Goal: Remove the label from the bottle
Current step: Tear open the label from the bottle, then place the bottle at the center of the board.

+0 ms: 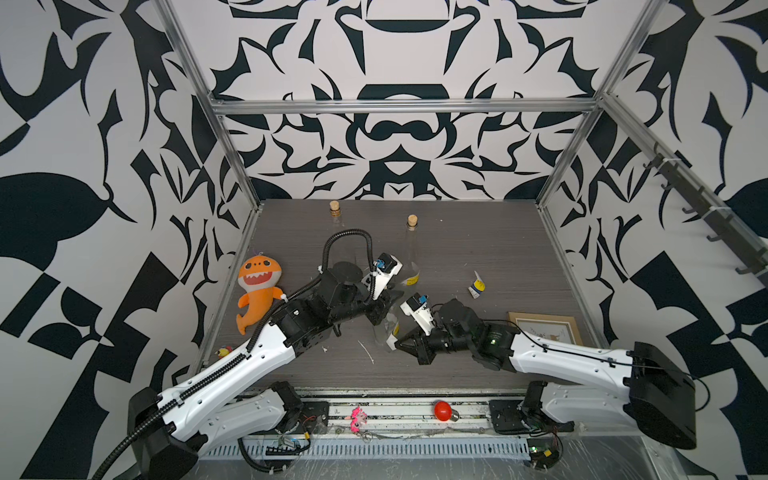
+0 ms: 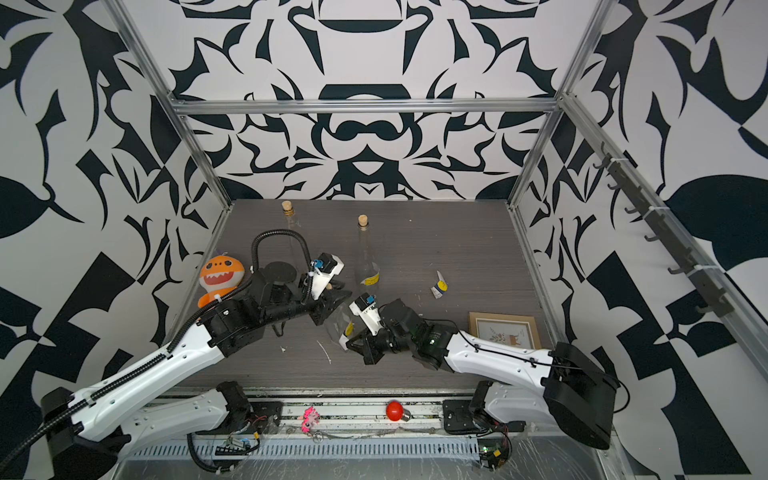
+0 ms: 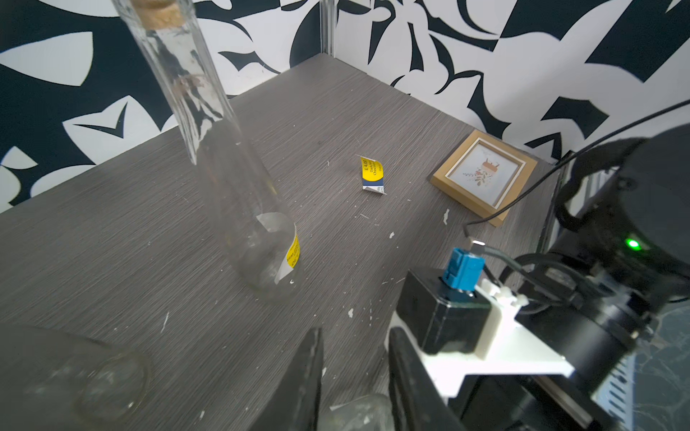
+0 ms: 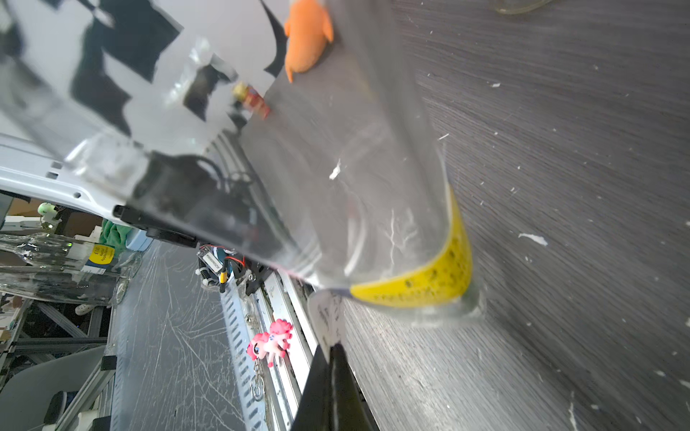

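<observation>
A clear glass bottle (image 1: 384, 328) is tilted over the table's middle, between my two grippers. My left gripper (image 1: 388, 305) is shut on its narrow end, and glass shows between the black fingers (image 3: 313, 373) in the left wrist view. A yellow label (image 4: 429, 276) wraps the bottle's wide base. Its white flap (image 4: 326, 317) is peeled away from the glass. My right gripper (image 4: 333, 349) is shut on that flap, well above the tabletop and just right of the base (image 1: 398, 345).
A corked bottle (image 1: 412, 257) with a yellow label stands behind the grippers, and another corked bottle (image 1: 335, 212) is at the back. A loose label (image 1: 478, 286) and a picture frame (image 1: 544, 328) lie to the right. An orange plush shark (image 1: 257, 286) lies at the left.
</observation>
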